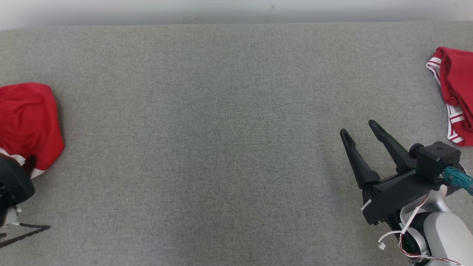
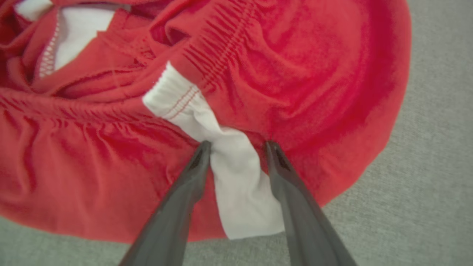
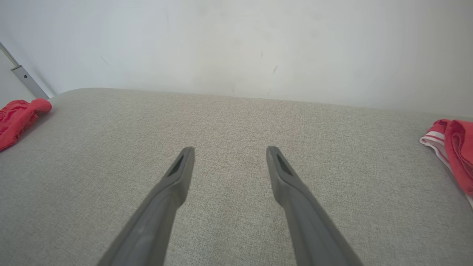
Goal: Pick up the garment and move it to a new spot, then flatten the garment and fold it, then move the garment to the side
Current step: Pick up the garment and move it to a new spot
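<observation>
Left gripper (image 2: 238,146): the jaws stand apart and clamp nothing. The tips rest on the garment (image 2: 314,74), one on either side of its white strip (image 2: 236,184). The step in hand appears to be the first grasp for the pick-up.

1. Close the jaws squarely on the strip that lies between them.
2. Confirm that fabric fills the gap before lifting.
3. The cloth is bunched in several layers here, so a shallow pinch would likely slip. A deeper bite is advisable.
4. Lift straight up until the cloth clears the surface (image 1: 221,129), then carry it toward the bare middle.

The garment lies crumpled at the surface's left edge.

Right gripper (image 1: 358,127): released and empty, above the surface at the near right. Hold it clear until flattening.

A second garment (image 1: 456,88) lies at the far right edge. Avoid it.
</observation>
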Robot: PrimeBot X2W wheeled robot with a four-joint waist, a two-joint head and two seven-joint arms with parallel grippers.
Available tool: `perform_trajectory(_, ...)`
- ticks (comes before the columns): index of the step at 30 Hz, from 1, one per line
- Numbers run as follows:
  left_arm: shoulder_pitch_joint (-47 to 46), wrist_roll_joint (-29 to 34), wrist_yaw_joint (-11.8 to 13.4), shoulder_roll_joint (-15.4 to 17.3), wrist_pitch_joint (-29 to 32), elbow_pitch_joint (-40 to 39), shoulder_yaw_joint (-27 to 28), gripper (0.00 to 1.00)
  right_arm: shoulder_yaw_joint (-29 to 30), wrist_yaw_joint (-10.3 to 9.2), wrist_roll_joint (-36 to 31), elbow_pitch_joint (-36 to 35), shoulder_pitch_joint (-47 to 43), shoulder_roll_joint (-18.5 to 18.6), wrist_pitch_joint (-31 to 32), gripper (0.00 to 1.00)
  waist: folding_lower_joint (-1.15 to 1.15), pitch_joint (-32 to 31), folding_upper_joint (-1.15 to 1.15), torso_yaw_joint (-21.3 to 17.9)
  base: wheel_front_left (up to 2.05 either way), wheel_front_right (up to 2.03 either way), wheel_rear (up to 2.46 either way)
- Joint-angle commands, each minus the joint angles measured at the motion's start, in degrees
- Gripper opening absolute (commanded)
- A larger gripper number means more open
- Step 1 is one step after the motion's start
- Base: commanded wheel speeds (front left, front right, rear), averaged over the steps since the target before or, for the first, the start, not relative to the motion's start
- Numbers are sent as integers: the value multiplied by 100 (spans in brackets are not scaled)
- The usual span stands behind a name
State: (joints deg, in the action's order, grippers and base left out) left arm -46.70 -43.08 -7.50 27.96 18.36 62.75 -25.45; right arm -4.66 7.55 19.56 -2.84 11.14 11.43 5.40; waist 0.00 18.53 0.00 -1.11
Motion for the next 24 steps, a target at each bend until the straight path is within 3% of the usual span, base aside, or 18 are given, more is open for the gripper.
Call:
perform_trajectory(1, 39, -31, 6, -91, 77, 25, -69, 0, -8, -13, -49, -24, 15, 27, 10, 100, 0, 10, 0, 8, 0, 0, 0)
perform_trajectory(9, -180, -136, 6, 121, -409, -412, -282, 0, -35, -13, -56, 37, 42, -12, -2, 100, 0, -74, 0, 49, 0, 0, 0)
perform_trajectory(17, -506, -315, 6, 295, -1062, -1471, -659, 0, -30, -13, 5, 159, -23, -72, -102, 100, 0, -364, 0, 118, 0, 0, 0)
perform_trajectory(24, -709, -243, 6, 491, -1084, -2432, -1149, 0, -67, -13, 76, 315, -42, -149, -200, 100, 0, -544, 0, 42, 0, 0, 0)
